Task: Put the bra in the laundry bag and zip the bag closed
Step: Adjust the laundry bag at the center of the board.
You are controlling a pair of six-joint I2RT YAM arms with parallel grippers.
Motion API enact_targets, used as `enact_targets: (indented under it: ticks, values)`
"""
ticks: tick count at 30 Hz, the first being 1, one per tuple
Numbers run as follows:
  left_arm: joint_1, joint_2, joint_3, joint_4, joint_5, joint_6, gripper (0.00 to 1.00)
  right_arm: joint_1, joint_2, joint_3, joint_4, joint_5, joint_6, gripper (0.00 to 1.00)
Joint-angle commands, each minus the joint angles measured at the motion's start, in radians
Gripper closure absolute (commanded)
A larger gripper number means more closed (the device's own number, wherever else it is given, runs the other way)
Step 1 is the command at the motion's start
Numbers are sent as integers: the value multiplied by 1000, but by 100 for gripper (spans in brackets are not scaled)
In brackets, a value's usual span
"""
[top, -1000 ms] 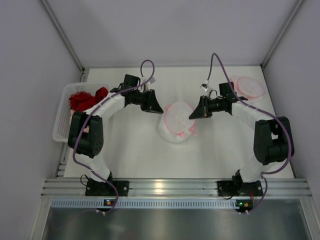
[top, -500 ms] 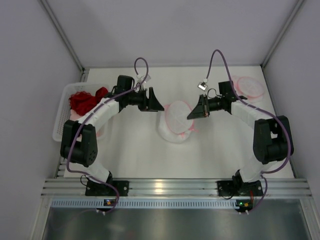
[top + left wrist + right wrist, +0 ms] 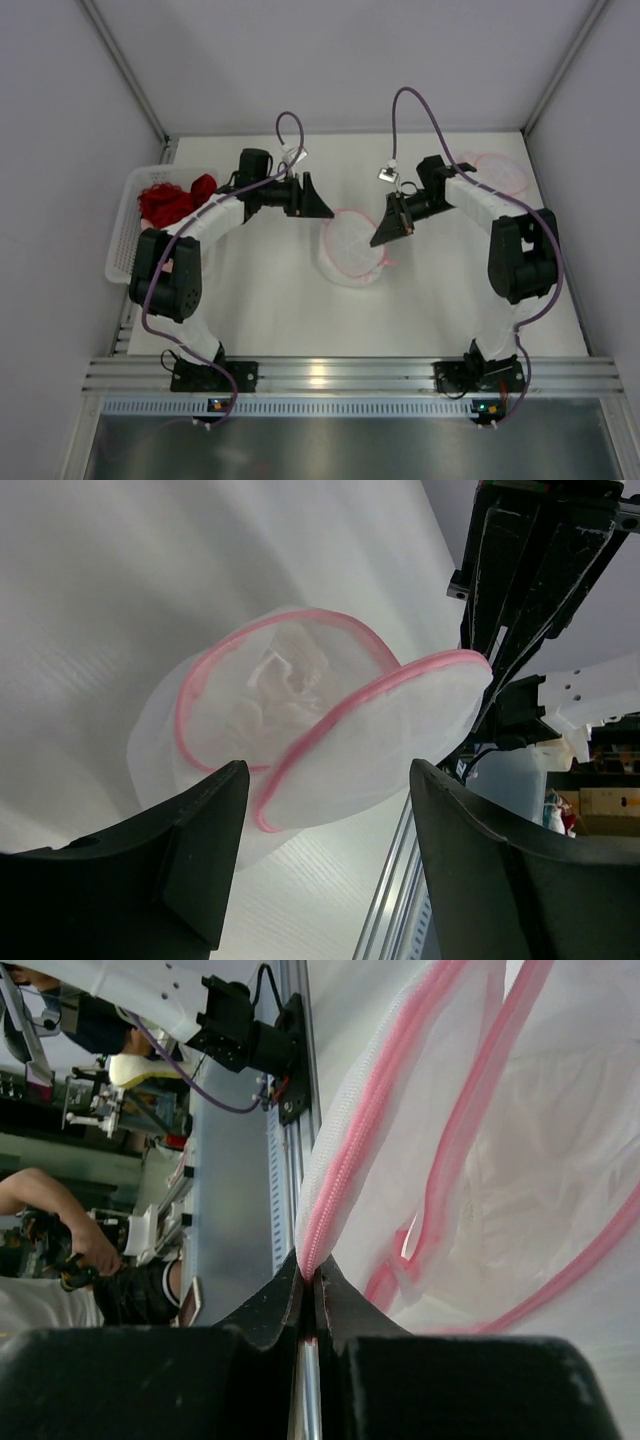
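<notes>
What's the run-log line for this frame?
laundry bag: lid up, unzipped | bra: inside | left gripper: jaws open, holding nothing | right gripper: jaws shut on zipper rim

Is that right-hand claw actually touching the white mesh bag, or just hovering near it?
Touching. The right wrist view shows the right gripper with its fingers shut on the pink zipper edge of the laundry bag.

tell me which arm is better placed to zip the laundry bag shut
Right: the right fingers are shut on the laundry bag's pink zipper edge; the left fingers stand open, holding nothing.
</notes>
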State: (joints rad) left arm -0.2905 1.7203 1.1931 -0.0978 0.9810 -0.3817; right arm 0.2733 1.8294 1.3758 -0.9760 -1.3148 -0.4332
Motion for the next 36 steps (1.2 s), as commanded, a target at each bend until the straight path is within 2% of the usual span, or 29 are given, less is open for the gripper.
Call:
enact_targets:
  ticks: [1, 4, 13, 19, 20, 23, 24, 26, 27, 28, 30, 31, 34, 36]
  values:
    - [1, 15, 33, 76, 73, 47, 29, 9, 19, 61, -190, -38, -200, 100]
    - [1, 25, 23, 122, 126, 23, 28, 10, 22, 69, -191, -37, -199, 100]
    - [-45, 28, -9, 144, 169, 35, 28, 20, 19, 108, -213, -43, -207, 100]
    - [-84, 19, -44, 144, 209, 29, 33, 20, 28, 158, -247, -46, -226, 100]
    - [-90, 19, -46, 144, 217, 26, 35, 21, 31, 163, -245, -46, -225, 100]
    - [-107, 22, -46, 144, 248, -2, 54, 21, 34, 175, -230, -15, -213, 99]
    - [-108, 19, -47, 144, 254, -19, 67, 23, 30, 174, -204, 3, -179, 98]
    - [-111, 16, -52, 145, 262, -37, 76, 21, 8, 143, -136, 70, -121, 98]
    - [-111, 12, -55, 147, 265, -55, 80, 20, -31, 122, -9, 100, -25, 97]
    - [-110, 10, -62, 151, 272, -69, 88, 20, -54, 71, 55, 132, 31, 93]
    - [-110, 7, -70, 164, 285, -126, 97, 18, -119, 31, 219, 235, 165, 82]
    - [-110, 7, -75, 164, 286, -144, 100, 12, -136, 14, 253, 259, 194, 63]
    - [-105, 5, -89, 204, 286, -227, 100, -14, -173, 25, 284, 360, 254, 25]
    - [-99, 19, -89, 228, 282, -288, 100, -34, -203, 23, 296, 394, 304, 17]
